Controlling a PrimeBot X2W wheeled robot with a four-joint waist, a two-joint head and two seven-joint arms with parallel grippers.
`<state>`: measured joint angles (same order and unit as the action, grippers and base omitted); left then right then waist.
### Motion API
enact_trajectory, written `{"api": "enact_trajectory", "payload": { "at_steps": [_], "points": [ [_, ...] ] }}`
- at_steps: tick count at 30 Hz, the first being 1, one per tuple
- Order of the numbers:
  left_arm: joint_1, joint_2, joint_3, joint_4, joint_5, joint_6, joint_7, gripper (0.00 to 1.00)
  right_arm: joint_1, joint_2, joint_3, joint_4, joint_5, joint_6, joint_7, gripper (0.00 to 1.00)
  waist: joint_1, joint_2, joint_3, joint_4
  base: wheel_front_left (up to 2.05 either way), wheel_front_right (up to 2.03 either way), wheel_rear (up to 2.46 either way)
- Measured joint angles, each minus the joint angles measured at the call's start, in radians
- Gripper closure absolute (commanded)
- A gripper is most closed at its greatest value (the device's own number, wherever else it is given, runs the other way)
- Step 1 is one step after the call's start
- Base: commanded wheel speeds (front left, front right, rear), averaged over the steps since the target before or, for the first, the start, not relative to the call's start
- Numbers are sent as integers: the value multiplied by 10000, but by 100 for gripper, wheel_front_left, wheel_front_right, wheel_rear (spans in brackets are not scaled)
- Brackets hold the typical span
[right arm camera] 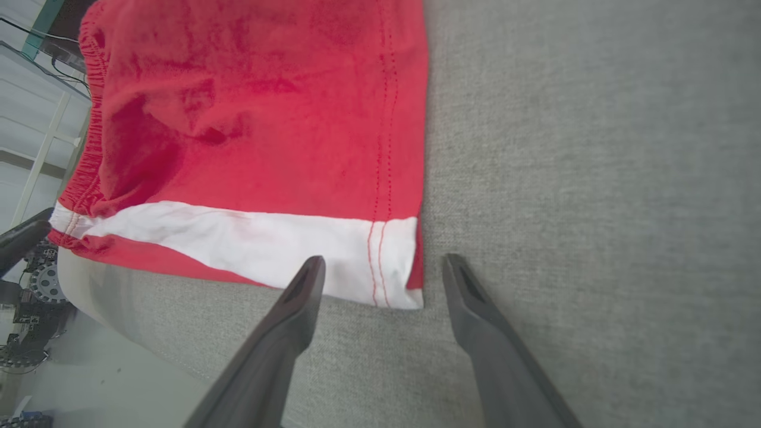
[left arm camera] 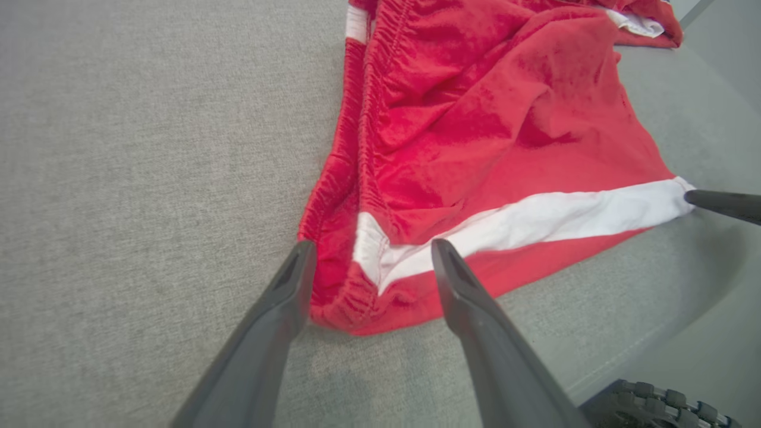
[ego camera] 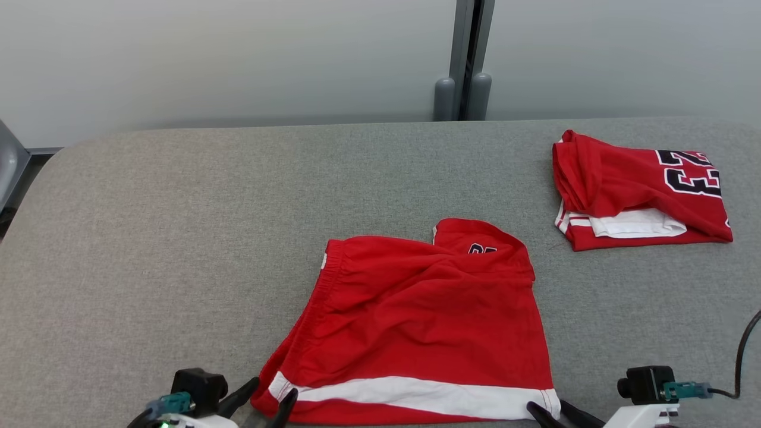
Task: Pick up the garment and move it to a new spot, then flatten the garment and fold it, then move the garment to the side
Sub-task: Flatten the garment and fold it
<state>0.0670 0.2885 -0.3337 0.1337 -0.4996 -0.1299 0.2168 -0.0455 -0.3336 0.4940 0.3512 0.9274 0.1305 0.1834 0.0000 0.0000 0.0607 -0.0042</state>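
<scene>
The garment (ego camera: 422, 321) is a pair of red shorts with a white stripe, lying roughly flat on the grey table near its front edge. My left gripper (ego camera: 272, 393) stands open at the garment's near left corner, and in the left wrist view (left arm camera: 371, 252) its fingers straddle that corner (left arm camera: 368, 279). At the near right corner my right gripper (ego camera: 550, 408) is open too; seen from the right wrist (right arm camera: 383, 267), the white hem corner (right arm camera: 392, 267) lies between its fingertips. Nothing is gripped.
A second red garment (ego camera: 639, 190) with black numbers lies folded at the table's far right. The grey table (ego camera: 178, 238) has bare cloth to the left and behind. A black cable (ego camera: 743, 356) hangs at the right edge. Grey posts (ego camera: 464, 95) stand behind.
</scene>
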Motion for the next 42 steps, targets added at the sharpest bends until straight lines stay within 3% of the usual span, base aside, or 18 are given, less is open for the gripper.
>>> {"api": "enact_trajectory", "payload": {
  "at_steps": [9, 10, 11, 12, 14, 15, 16, 17, 29, 34, 37, 42],
  "points": [
    [-462, 194, -780, 382, -439, 0, 399, 0, -329, 38, 456, 134, 167, 2, 21, 0, 0, 0, 127, -53, 0, 0, 0],
    [-522, 201, -815, 453, -500, 0, 456, 0, -357, 38, 522, 142, 211, 2, 21, 4, 0, 0, 130, -57, 0, 0, 0],
    [-559, 215, -851, 529, -571, 0, 495, 0, -389, 40, 585, 153, 244, 2, 19, 21, 0, 0, 129, -62, 0, 0, 0],
    [-564, 234, -895, 633, -606, 0, 556, 15, -420, 42, 644, 171, 272, 2, 21, 50, 0, 0, 127, -67, 0, 0, 0],
    [-565, 268, -951, 784, -652, 0, 598, 48, -457, 29, 740, 198, 328, 2, 19, 67, 0, 0, 127, -72, 0, 0, 0],
    [-581, 288, -970, 851, -660, 0, 575, 57, -467, 15, 819, 201, 334, 2, 17, 82, 1, 0, 130, -73, 0, 0, 0],
    [-617, 295, -988, 920, -662, 0, 537, 76, -469, 10, 915, 203, 362, 2, 12, 100, 0, 0, 133, -71, 0, 0, 0],
    [-679, 305, -1014, 978, -675, 0, 499, 100, -473, 4, 980, 199, 408, 2, 6, 100, 0, 0, 132, -70, 0, 0, 0],
    [-925, 456, -1269, 882, -1149, 0, -173, 100, -735, -439, 1419, -100, 658, 0, -811, 100, 0, 0, 12, -10, 0, 0, 0],
    [-919, 815, -1221, -144, -1841, 0, -560, 100, -783, -846, 1394, -1139, 1576, 0, -1616, 100, 1, 0, -162, 3, 0, 0, 0],
    [-773, 890, -1200, -1037, -2876, -2, -644, 100, -774, -1250, 1317, -1559, 1975, 0, -1902, 100, 0, 0, -261, -6, 0, 0, 0],
    [-381, 1521, -917, -2142, -3900, -8, -690, 100, -514, -1879, 1118, -2240, 2591, 0, -2132, 100, 0, 0, -378, -15, 0, 0, 0]
  ]
}}
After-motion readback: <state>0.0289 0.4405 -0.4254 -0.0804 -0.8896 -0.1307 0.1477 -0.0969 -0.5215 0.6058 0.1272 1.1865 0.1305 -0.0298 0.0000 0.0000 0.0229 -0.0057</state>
